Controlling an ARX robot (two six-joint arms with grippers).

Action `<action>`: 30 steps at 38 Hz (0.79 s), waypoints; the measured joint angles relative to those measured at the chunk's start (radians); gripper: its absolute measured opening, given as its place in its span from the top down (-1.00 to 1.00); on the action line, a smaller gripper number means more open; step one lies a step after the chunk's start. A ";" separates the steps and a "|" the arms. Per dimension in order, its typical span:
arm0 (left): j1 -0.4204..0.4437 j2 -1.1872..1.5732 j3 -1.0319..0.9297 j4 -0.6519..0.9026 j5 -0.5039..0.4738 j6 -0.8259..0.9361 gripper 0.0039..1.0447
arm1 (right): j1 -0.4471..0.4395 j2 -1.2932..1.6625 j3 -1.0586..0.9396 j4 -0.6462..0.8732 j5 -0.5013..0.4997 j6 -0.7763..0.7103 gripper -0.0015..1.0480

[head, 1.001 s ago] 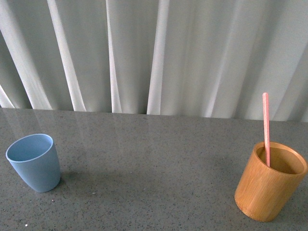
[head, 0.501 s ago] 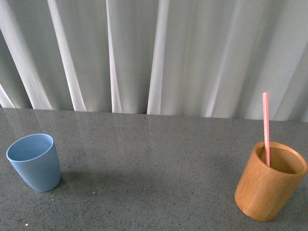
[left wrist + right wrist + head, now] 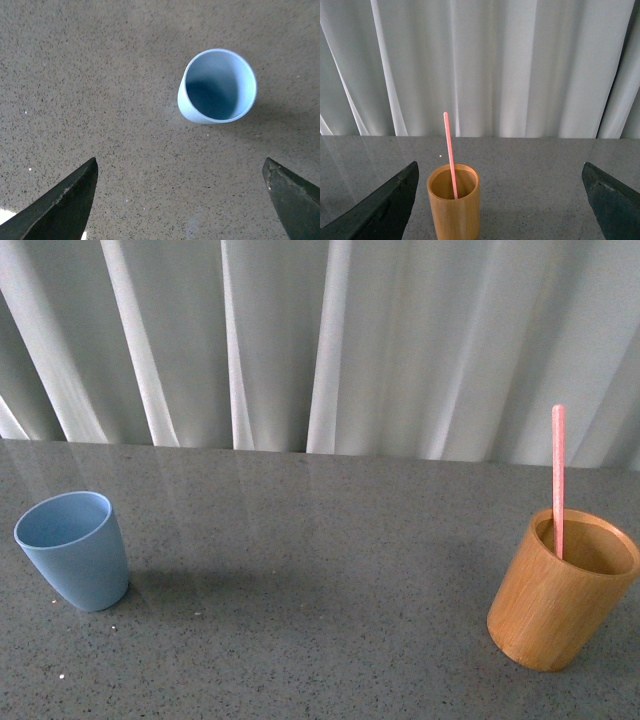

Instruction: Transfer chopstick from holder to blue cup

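A light blue cup (image 3: 74,551) stands upright and empty at the left of the grey table. At the right, the orange-brown holder (image 3: 561,591) has one pink chopstick (image 3: 558,475) standing in it, reaching well above the rim. Neither arm shows in the front view. My left gripper (image 3: 180,172) is open, looking down on the blue cup (image 3: 217,86), which lies beyond its fingertips. My right gripper (image 3: 500,172) is open too, level with the table, facing the holder (image 3: 454,205) and chopstick (image 3: 450,152) that stand just inside its one finger.
A white pleated curtain (image 3: 320,340) hangs behind the far edge of the speckled grey table (image 3: 310,580). Bare tabletop stretches between cup and holder.
The front view has tilted: cup, holder and table edge now sit lower-to-higher by some 25 pixels, all shifted upward in frame. Cup, holder and chopstick keep their places on the table.
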State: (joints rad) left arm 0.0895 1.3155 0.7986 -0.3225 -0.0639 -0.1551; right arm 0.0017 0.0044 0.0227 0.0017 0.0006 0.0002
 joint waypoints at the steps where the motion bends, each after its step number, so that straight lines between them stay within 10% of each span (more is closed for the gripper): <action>1: -0.002 0.017 0.003 0.002 -0.006 -0.001 -0.87 | 0.000 0.000 0.000 0.000 0.000 0.000 -0.81; 30: -0.069 0.396 0.182 0.080 -0.066 -0.034 -0.87 | 0.000 0.000 0.000 0.000 0.000 0.000 -0.81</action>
State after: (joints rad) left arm 0.0208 1.7115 0.9802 -0.2428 -0.1299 -0.1886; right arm 0.0017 0.0044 0.0227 0.0017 0.0010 0.0002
